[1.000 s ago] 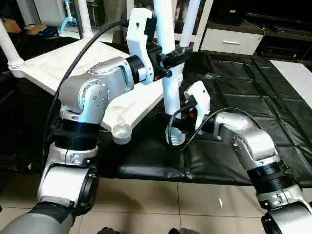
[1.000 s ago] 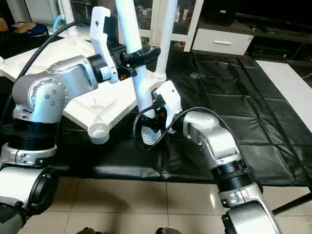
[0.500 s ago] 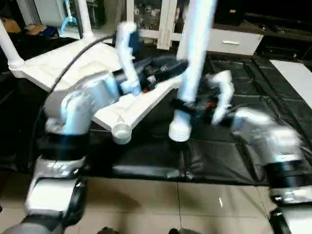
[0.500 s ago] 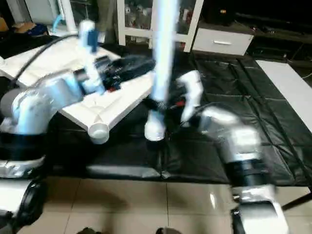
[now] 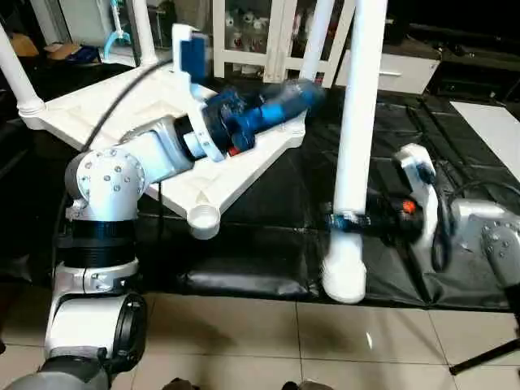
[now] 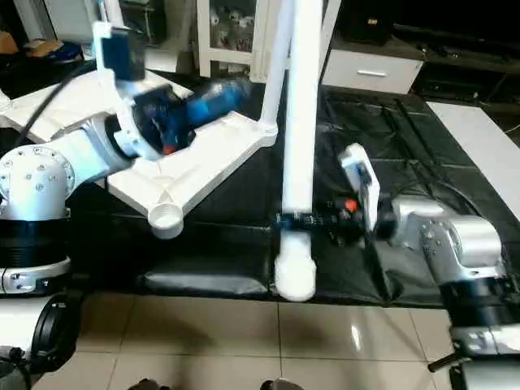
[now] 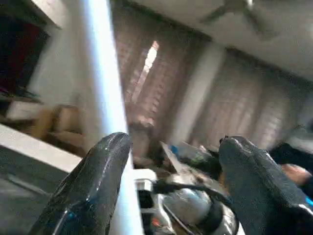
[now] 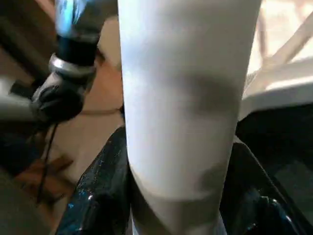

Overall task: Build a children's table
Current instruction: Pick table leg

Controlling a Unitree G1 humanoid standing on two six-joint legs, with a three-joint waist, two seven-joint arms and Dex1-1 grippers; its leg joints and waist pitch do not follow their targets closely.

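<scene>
The children's table lies upside down: its white tabletop (image 5: 154,114) rests ribbed side up on the left, with three white legs (image 6: 272,73) standing in its sockets. The near corner socket (image 5: 203,219) is empty. A fourth white leg (image 5: 357,138) stands upright to the right of the tabletop, its thick lower end (image 5: 344,280) at the work surface's front edge. My right gripper (image 5: 345,219) is shut on this leg just above that end; the right wrist view has the leg (image 8: 186,98) between the fingers (image 8: 105,196). My left gripper (image 5: 294,96) hangs open over the tabletop's right corner, apart from the leg, its fingers (image 7: 93,186) spread.
A black padded cover (image 5: 406,138) lies over the work surface, ending at a front edge above the tiled floor (image 5: 244,341). A white panel (image 5: 491,122) lies at the far right. White cabinets (image 5: 382,69) stand behind.
My left gripper let go of the leg and opened, swinging back over the tabletop. My right gripper carried the leg to the right and nearer the front edge.
</scene>
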